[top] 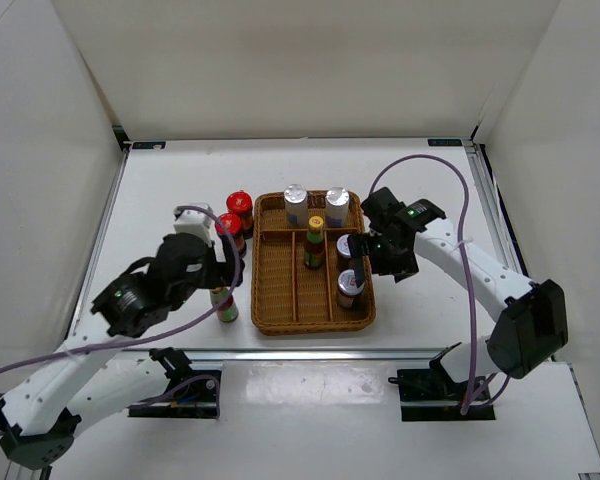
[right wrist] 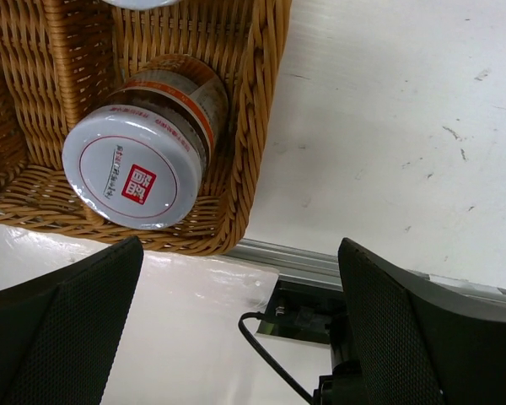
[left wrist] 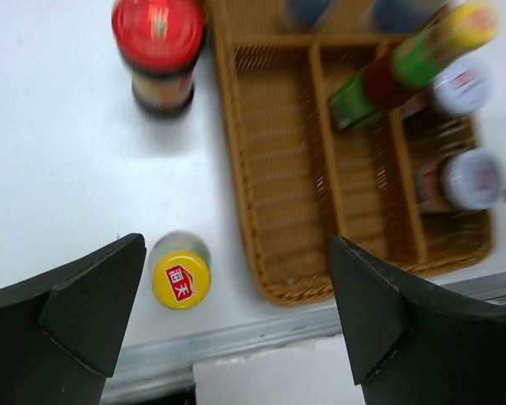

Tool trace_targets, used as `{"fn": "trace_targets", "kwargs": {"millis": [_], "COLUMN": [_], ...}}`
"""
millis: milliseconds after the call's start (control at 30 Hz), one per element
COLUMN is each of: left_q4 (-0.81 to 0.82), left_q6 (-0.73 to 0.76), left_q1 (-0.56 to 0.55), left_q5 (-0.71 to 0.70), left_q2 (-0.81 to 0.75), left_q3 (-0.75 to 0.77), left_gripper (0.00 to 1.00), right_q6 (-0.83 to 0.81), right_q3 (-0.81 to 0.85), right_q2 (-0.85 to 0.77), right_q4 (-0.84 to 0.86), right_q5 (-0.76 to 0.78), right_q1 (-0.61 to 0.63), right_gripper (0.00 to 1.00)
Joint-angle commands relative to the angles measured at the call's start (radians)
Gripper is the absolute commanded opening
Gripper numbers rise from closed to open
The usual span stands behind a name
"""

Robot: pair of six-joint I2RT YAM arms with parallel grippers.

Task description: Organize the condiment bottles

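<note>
- Upright on the table [top: 180,180], just left of the wicker tray [top: 275,285]: slim yellow-capped bottle [left wrist: 180,280], red mark on its cap.
- Behind it, outside the tray: two red-capped dark jars [top: 239,205].
- Inside the tray: second yellow-capped bottle [top: 314,240] in the middle slot; four silver-capped containers [top: 296,200], two at the back, two on the right.
- Above the loose bottle: left gripper [left wrist: 236,245], fingers wide apart.
- Over the tray's near right corner: right gripper [right wrist: 240,249], fingers spread, holding nothing.
</note>
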Motion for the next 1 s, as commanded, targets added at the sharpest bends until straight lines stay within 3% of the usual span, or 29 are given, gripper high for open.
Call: {"fn": "trace_targets", "kwargs": {"millis": [0,167,333,467,500,533,667,767,967], "left_q4": [-0.057,-0.057,-0.057,-0.057,-0.057,-0.057,-0.057,-0.057,-0.057], "left_q6": [-0.094,-0.162,-0.171,-0.171,-0.171,-0.148,-0.099,-0.053,0.022], "left_q1": [-0.003,-0.003,-0.003,-0.003,-0.003,-0.003,-0.003,-0.003,-0.003], "left_q5": [-0.009,0.013,0.013,0.003,-0.007,-0.007,-0.027,-0.053,-0.081], "left_q2": [0.024,0.024,0.013,0.033,0.045,0.057,0.096,0.149,0.289], "left_q3": [-0.051,-0.14,-0.163,-0.173,-0.159,-0.147,-0.043,0.086,0.353], "left_gripper": [1.0,0.99,0.83,0.77,0.72,0.6,0.32,0.2,0.11], "right_q6": [-0.03,-0.03,-0.03,-0.03,-0.03,-0.03,-0.011,-0.01,0.008], "right_q3": [0.042,0.042,0.03,0.01,0.001,0.001,-0.021,-0.03,-0.05], "right_q2": [0.014,0.013,-0.009,-0.018,-0.032,-0.032,-0.078,-0.078,-0.098], "right_q4": [0.018,0.018,0.009,-0.002,-0.002,-0.002,-0.002,-0.013,-0.013], "right_q5": [-0.043,-0.043,-0.034,-0.034,-0.025,-0.025,-0.025,-0.025,-0.025], "right_q1": [-0.004,-0.004,-0.004,-0.004,-0.004,-0.004,-0.004,-0.004,-0.004], "right_gripper": [1.0,1.0,1.0,1.0,1.0,1.0,1.0,1.0,1.0]}}
